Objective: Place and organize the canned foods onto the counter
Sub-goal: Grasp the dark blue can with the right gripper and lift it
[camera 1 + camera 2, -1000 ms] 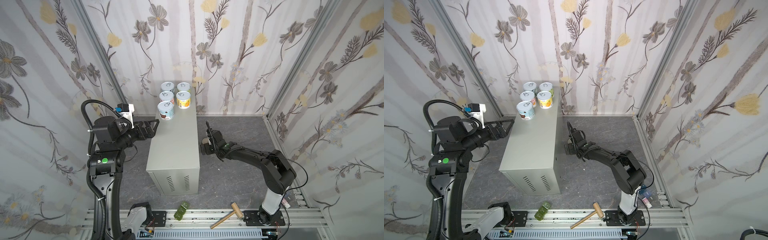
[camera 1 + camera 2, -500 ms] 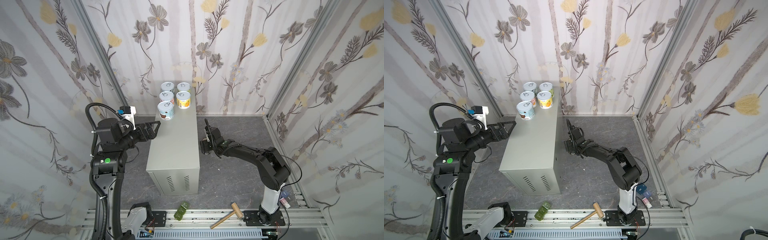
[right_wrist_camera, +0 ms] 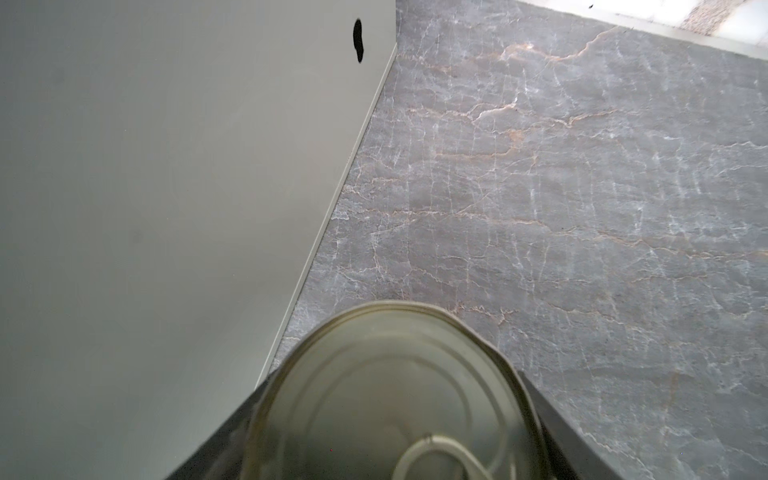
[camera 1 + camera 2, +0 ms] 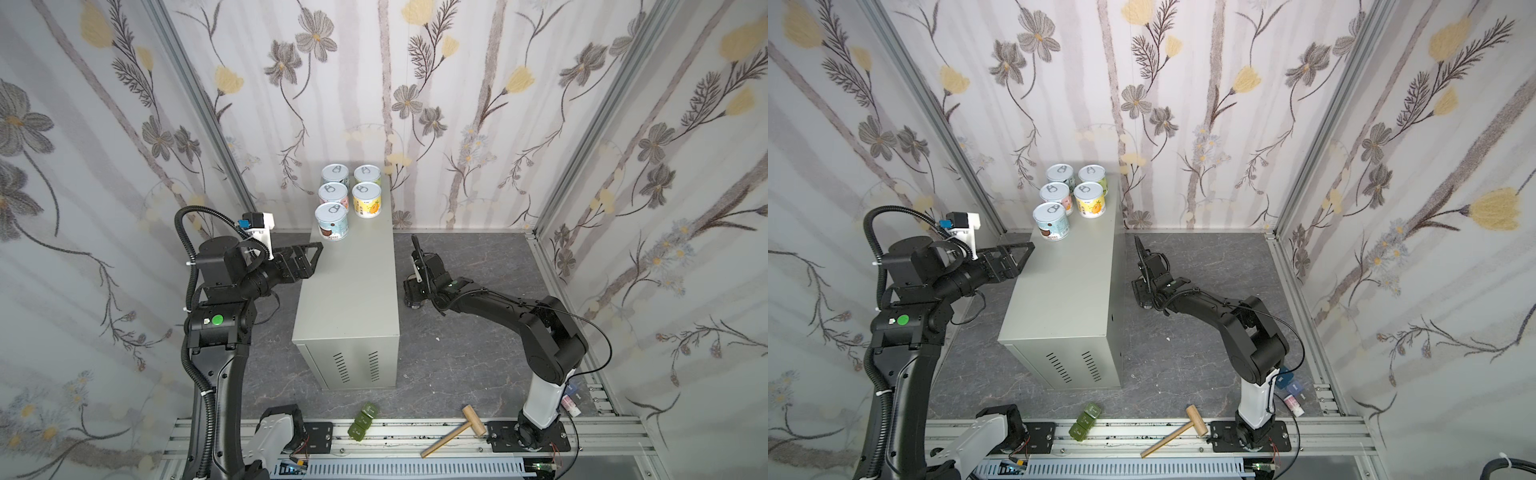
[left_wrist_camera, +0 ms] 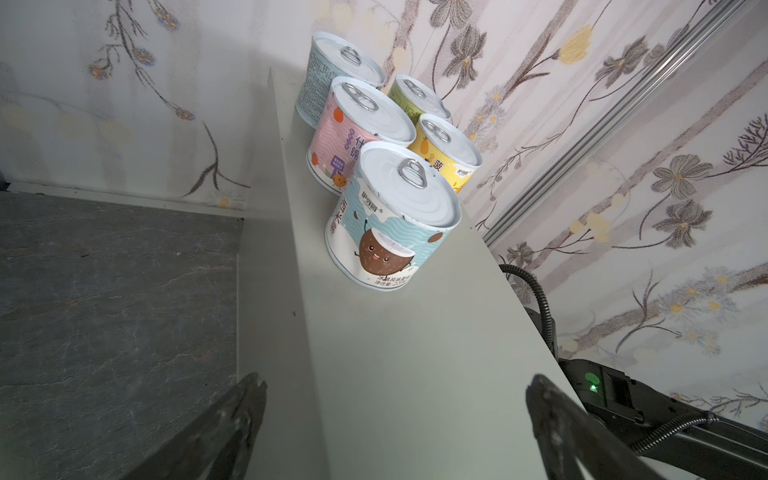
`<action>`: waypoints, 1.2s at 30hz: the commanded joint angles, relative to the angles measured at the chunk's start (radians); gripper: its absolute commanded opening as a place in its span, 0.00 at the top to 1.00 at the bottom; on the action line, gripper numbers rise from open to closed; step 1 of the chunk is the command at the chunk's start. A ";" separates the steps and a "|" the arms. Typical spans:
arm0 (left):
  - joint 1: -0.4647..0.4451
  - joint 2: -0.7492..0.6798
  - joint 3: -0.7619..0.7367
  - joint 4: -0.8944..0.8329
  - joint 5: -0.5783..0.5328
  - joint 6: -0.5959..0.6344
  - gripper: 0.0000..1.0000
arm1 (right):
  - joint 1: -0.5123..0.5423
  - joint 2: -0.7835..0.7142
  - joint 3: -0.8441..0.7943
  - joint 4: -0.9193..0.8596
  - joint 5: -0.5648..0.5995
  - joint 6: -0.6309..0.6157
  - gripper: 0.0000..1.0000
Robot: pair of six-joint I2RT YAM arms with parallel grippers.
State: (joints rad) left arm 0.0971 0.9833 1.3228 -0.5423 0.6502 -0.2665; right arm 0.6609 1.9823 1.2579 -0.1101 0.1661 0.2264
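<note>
Left tool (image 4: pixel 314 259) hangs spread at the left edge of the desk (image 4: pixel 353 291). Right tool (image 4: pixel 415 287) straddles the tall can (image 3: pixel 386 395) on the floor (image 3: pixel 540 208); I can't tell if it's pinching.

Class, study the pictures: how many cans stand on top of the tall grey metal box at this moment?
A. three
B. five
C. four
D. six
B: both top views show five cans with pull-tab lids grouped at the far end of the counter, while a sixth can is down beside it, not on it.
</note>
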 commanded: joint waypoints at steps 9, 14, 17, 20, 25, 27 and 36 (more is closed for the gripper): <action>-0.005 -0.007 0.011 0.003 0.019 0.032 0.00 | -0.002 -0.236 0.082 -0.085 0.049 -0.110 0.38; -0.007 -0.010 0.017 -0.011 0.054 0.062 0.00 | 0.000 -0.357 0.198 -0.241 -0.010 -0.184 0.38; -0.011 -0.009 0.019 -0.018 0.070 0.084 0.00 | 0.003 -0.435 0.279 -0.315 -0.083 -0.221 0.38; -0.015 -0.012 0.019 -0.017 0.063 0.089 0.00 | 0.016 -0.484 0.367 -0.378 -0.164 -0.243 0.37; -0.028 -0.021 -0.007 0.002 0.069 0.088 0.00 | 0.088 -0.486 0.554 -0.501 -0.236 -0.276 0.37; -0.039 -0.024 -0.018 0.010 0.067 0.089 0.00 | 0.135 -0.450 0.652 -0.565 -0.230 -0.301 0.37; -0.065 -0.045 -0.025 -0.017 0.057 0.135 0.00 | 0.266 -0.188 1.074 -0.815 -0.182 -0.335 0.36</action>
State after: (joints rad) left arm 0.0372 0.9451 1.2991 -0.5583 0.7071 -0.1604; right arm 0.9131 1.7535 2.2608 -0.9047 -0.0414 -0.0803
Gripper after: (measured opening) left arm 0.997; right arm 0.744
